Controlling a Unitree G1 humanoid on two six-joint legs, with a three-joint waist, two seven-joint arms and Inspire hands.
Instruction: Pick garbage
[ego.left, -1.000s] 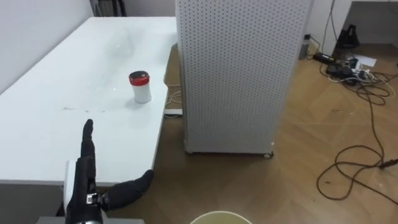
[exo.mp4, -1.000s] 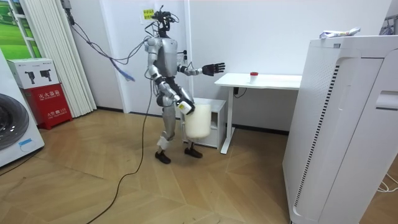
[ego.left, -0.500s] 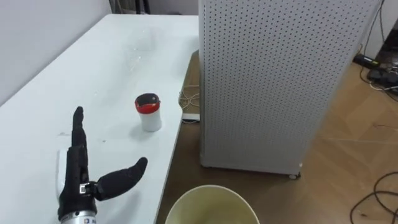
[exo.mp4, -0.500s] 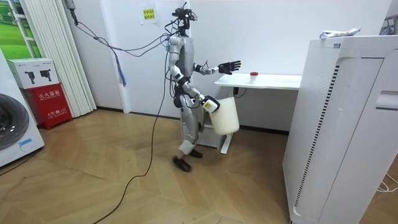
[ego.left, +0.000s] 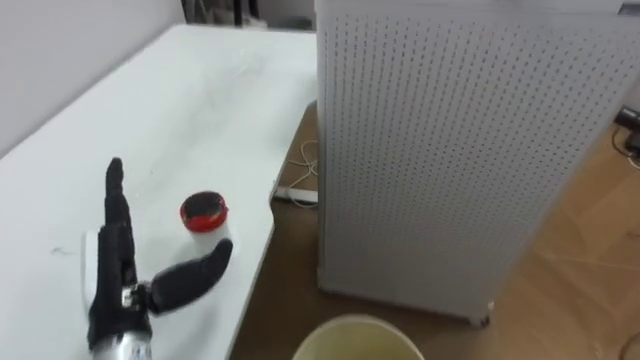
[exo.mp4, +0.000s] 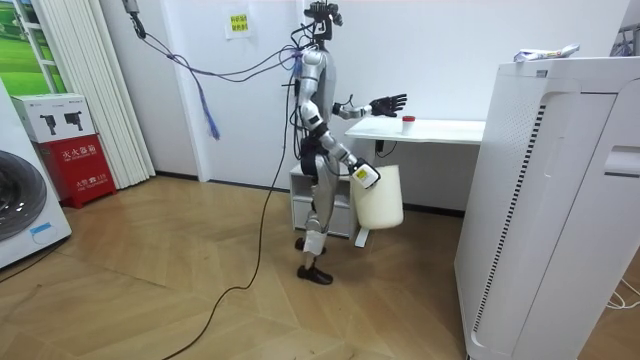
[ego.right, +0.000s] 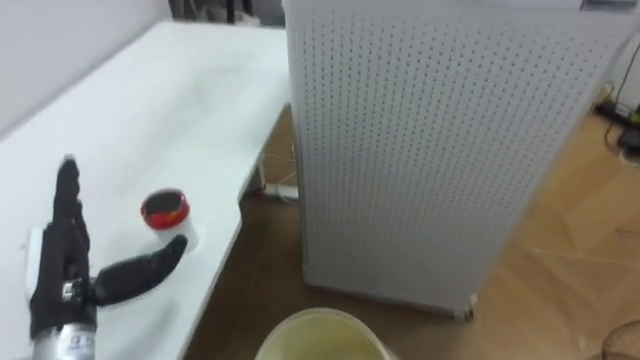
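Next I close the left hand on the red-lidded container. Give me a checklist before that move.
1. Left hand open, thumb spread: ok.
2. Red-lidded container upright on the table: ok.
3. Container between thumb and fingers: not ok, it sits just ahead of the thumb.
4. Thumb touching container: cannot tell.
5. Bin beside the table edge, mouth up: ok.
6. Right hand hold on bin: ok.

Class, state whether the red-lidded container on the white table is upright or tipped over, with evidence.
Upright: the container has its red lid facing up, with its white body beneath standing on the table.
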